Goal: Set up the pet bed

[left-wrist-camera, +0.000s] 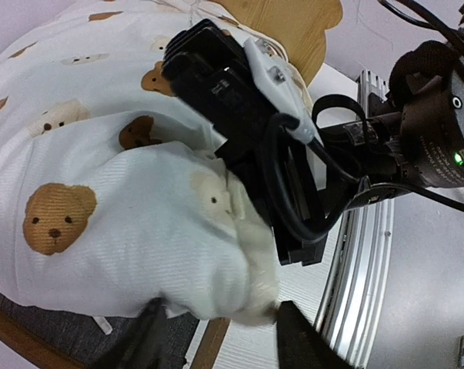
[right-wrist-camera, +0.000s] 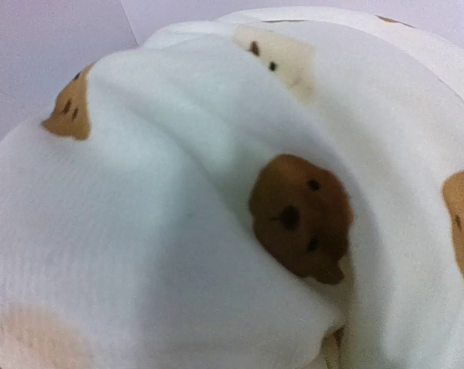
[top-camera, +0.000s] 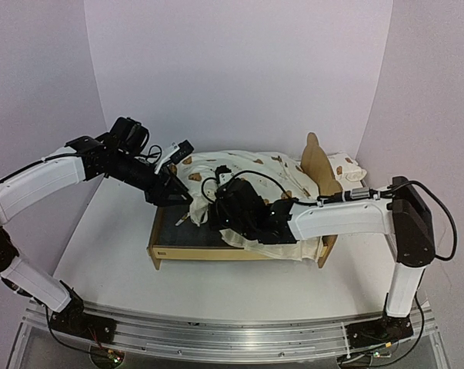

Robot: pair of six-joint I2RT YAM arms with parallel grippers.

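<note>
Plywood pet bed (top-camera: 216, 252) on the table (top-camera: 108, 246), headboard (top-camera: 315, 161) at the right. Cream bear-print cushion (top-camera: 247, 165) lies bunched toward the headboard, only partly on the frame; the dark grey base (top-camera: 178, 227) shows bare at the foot end. Left claw (left-wrist-camera: 220, 342) stands open, the cushion's corner between its fingers, ungripped. Right claw (top-camera: 216, 206) is closed, buried in the cloth; whether it pinches any cannot be told. Judged roughly halfway: cushion not yet spread flat, small pillow (top-camera: 347, 167) behind the headboard not yet placed
</note>
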